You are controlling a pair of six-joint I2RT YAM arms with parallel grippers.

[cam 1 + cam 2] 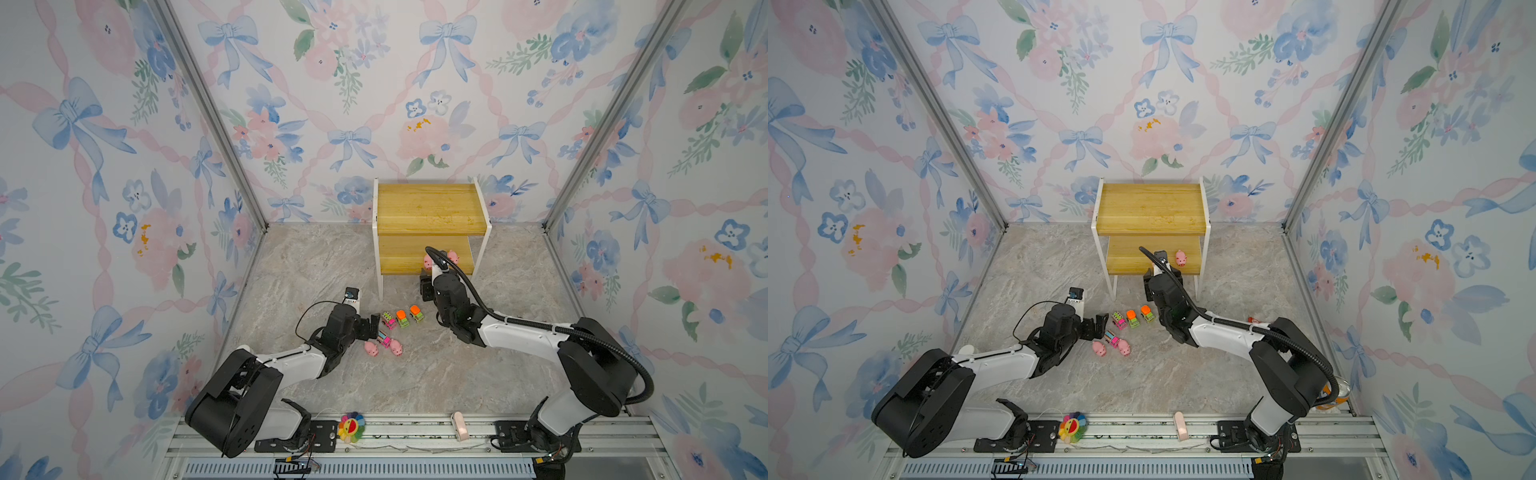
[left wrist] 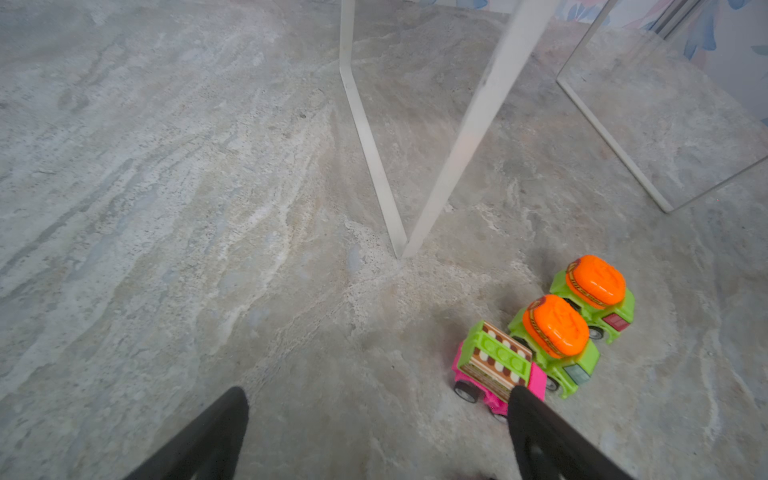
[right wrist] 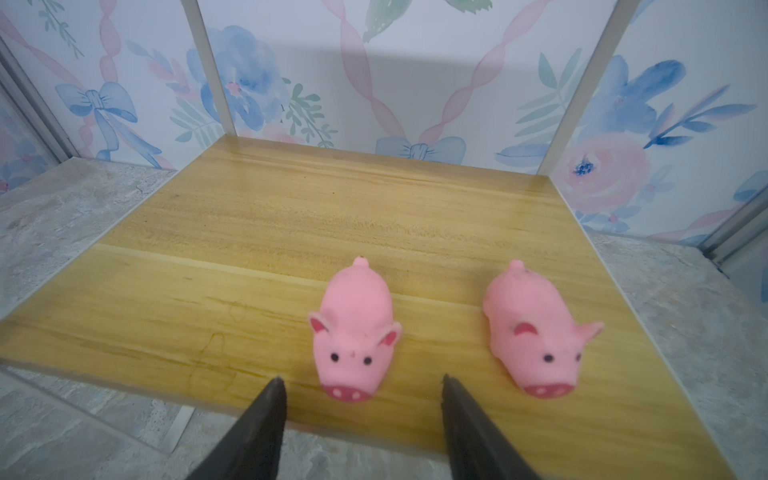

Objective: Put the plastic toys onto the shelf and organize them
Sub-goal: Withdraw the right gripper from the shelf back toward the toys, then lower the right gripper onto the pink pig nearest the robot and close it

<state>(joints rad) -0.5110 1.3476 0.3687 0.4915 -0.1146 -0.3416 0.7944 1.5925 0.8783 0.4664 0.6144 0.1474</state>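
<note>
Pulling back the right gripper [image 3: 361,378], jaws apart and empty, could snag the pink pig [image 3: 353,328] just ahead, dragging it off the lower board of the shelf [image 3: 208,316].

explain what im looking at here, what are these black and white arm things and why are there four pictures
These are two robot arms fixed at the edge of a table. Each ends in a two-fingered tool. Two pictures look down from two overhead cameras. The other two come from a camera on each arm's wrist, looking out past the tool.

At the back stands a two-level shelf. Two pink pigs sit on its lower board. On the table lie two other pigs, two green trucks and two pink trucks.

The left tool is open, close beside a pink truck. The right tool is open just in front of the pigs on the shelf. Neither holds anything.
</note>
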